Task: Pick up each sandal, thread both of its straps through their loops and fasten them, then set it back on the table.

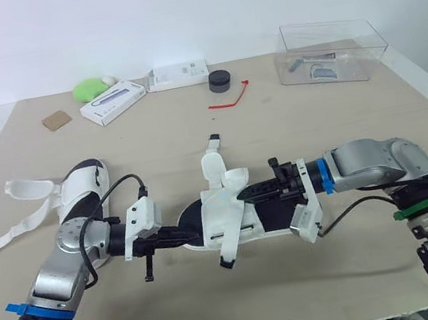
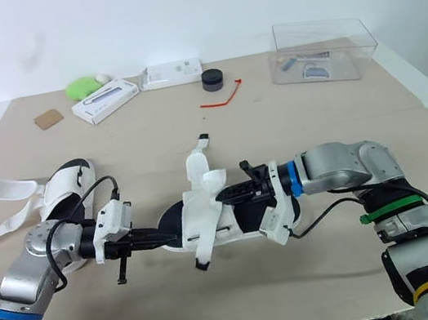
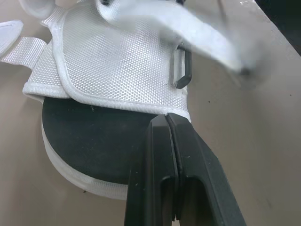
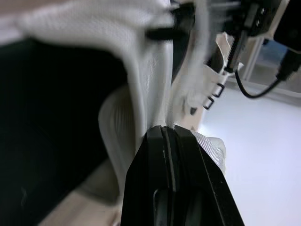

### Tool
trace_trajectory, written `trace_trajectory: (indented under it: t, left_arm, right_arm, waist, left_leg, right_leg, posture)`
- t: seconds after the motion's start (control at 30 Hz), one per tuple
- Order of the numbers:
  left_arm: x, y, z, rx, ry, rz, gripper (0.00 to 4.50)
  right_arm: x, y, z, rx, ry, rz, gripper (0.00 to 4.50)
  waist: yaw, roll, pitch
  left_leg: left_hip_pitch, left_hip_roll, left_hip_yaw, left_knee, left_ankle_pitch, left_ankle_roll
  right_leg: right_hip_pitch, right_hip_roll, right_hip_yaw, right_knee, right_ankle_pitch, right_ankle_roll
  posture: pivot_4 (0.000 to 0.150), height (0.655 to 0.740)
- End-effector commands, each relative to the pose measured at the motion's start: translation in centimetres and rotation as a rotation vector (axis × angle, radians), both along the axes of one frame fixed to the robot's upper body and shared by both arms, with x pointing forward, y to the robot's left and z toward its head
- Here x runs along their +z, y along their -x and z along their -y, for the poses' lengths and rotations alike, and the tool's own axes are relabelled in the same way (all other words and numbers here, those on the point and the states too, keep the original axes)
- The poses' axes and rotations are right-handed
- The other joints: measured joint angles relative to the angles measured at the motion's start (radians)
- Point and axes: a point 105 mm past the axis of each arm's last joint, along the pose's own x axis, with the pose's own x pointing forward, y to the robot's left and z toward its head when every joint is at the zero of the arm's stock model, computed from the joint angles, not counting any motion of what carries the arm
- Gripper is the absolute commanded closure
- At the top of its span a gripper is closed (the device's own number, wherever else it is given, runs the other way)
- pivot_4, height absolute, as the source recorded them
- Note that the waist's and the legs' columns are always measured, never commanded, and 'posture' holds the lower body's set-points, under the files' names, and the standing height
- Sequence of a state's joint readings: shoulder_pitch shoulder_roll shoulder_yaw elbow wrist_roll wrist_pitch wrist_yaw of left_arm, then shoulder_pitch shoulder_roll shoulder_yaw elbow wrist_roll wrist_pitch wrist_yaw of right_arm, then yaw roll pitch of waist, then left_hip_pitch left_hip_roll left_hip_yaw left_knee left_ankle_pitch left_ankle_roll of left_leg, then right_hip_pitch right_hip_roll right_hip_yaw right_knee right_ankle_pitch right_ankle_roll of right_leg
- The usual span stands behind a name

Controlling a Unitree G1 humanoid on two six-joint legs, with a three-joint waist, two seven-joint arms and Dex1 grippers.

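Behind the sandal (image 1: 227, 207): red tie (image 1: 228, 98) (apart).

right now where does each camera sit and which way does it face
Left eye: on the head, looking forward and down at the table; both arms show, left tool and right tool at the sandal.
Right eye: beside it, same scene, same arms.
Left wrist: on the left arm, looking along its shut fingers at the sandal's sole and mesh.
Right wrist: on the right arm, looking along its shut fingers at the white strap.
All four share the sandal.
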State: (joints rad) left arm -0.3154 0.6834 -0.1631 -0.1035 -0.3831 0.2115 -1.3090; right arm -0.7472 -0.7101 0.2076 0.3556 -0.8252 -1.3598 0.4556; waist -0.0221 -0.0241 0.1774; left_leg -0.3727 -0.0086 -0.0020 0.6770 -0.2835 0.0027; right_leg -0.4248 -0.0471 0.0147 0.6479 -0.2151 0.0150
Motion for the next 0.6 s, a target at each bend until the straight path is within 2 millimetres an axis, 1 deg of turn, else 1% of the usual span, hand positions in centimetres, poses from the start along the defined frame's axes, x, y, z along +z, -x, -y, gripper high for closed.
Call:
trace_trajectory:
  t: [0.03, 0.1, 0.27, 0.3, 0.33, 0.37, 0.4, 0.43, 0.5, 0.57, 0.6]
  left_arm:
    - [0.8, -0.1, 0.0, -0.009, 0.012, 0.041, 4.5]
    - [0.7, -0.2, -0.1, -0.008, 0.011, 0.042, 4.5]
    - [0.6, -0.2, -0.1, -0.008, 0.011, 0.04, 4.5]
    - [0.6, -0.1, -0.1, -0.009, 0.012, 0.039, 4.5]
    - [0.6, -0.1, -0.1, -0.009, 0.015, 0.036, 4.5]
    - [0.6, -0.1, -0.1, -0.008, 0.017, 0.033, 4.5]
    - [0.6, -0.1, -0.1, -0.009, 0.016, 0.031, 4.5]
    - [0.6, -0.1, -0.1, -0.009, 0.015, 0.03, 4.5]
    - [0.6, 0.0, -0.2, -0.009, 0.014, 0.028, 4.5]
    - [0.6, 0.0, -0.2, -0.009, 0.014, 0.027, 4.5]
    - [0.6, 0.0, -0.2, -0.009, 0.013, 0.026, 4.5]
  right_arm:
    - [2.3, -0.5, 0.4, -0.001, -0.092, 0.073, 4.44]
    - [2.4, 0.0, 0.3, 0.032, -0.112, 0.061, 4.44]
    - [0.9, 0.8, 0.2, 0.048, -0.09, -0.035, 4.44]
    - [0.7, 1.2, 0.0, 0.032, -0.129, -0.126, 3.99]
    - [0.7, 1.2, -0.1, 0.02, -0.143, -0.165, 3.85]
    - [0.6, 1.4, -0.1, 0.017, -0.135, -0.198, 3.6]
    - [0.8, 1.6, -0.2, -0.017, -0.157, -0.271, 3.22]
    - [1.0, 1.8, -0.2, -0.038, -0.167, -0.327, 2.54]
    - [1.9, 2.2, -0.2, -0.111, -0.23, -0.5, 1.98]
    - [2.6, 2.4, 0.0, -0.175, -0.263, -0.639, 1.98]
    - [3.0, 2.6, 0.5, -0.234, -0.29, -0.752, 1.98]
  waist:
    - [0.0, 0.0, 0.0]
    - [0.0, 0.0, 0.0]
    - [-0.001, 0.0, 0.0]
    - [-0.001, 0.0, 0.0]
    - [-0.002, 0.0, 0.0]
    - [-0.002, 0.0, 0.0]
    - [-0.001, -0.001, 0.0]
    - [-0.001, -0.001, 0.0]
    - [0.0, 0.0, 0.0]
    - [0.001, -0.001, 0.0]
    - [0.001, 0.0, 0.0]
  left_leg:
    - [0.0, 0.0, 0.0, 0.0, 0.0, 0.0]
    - [0.0, 0.0, 0.0, 0.0, 0.0, 0.0]
    - [0.0, 0.0, 0.002, 0.0, 0.0, 0.001]
    - [0.0, 0.0, 0.002, 0.0, 0.0, 0.001]
    - [0.001, 0.0, 0.002, 0.0, 0.0, 0.001]
    - [0.001, 0.001, 0.002, 0.0, 0.0, 0.001]
    - [0.001, 0.001, 0.002, 0.0, -0.001, 0.001]
    - [0.001, 0.001, 0.002, 0.0, -0.001, 0.001]
    - [0.001, 0.001, 0.001, 0.0, -0.001, 0.002]
    - [0.001, 0.002, 0.0, 0.001, -0.001, 0.003]
    - [0.001, 0.002, 0.0, 0.001, -0.001, 0.003]
  right_leg:
    - [0.0, 0.0, 0.0, 0.0, 0.0, 0.0]
    - [0.0, 0.0, 0.001, 0.0, 0.0, 0.0]
    - [0.0, 0.0, 0.002, 0.0, 0.0, 0.0]
    - [0.0, 0.0, 0.002, 0.0, 0.0, 0.0]
    - [0.0, 0.0, 0.002, 0.0, 0.0, 0.0]
    - [0.0, 0.0, 0.002, 0.0, 0.0, 0.0]
    - [0.001, 0.0, 0.002, 0.0, 0.0, 0.0]
    - [0.001, 0.0, 0.003, 0.0, 0.0, 0.0]
    - [0.001, 0.0, 0.002, 0.0, 0.0, 0.0]
    - [0.002, 0.0, 0.002, 0.0, 0.0, 0.0]
    - [0.002, 0.0, 0.002, 0.0, 0.0, 0.0]
  posture:
    - [0.15, 0.74]
    - [0.15, 0.74]
    - [0.15, 0.74]
    - [0.15, 0.74]
    - [0.15, 0.74]
    - [0.15, 0.74]
    - [0.15, 0.74]
    - [0.15, 0.74]
    - [0.15, 0.74]
    - [0.15, 0.74]
    - [0.15, 0.74]
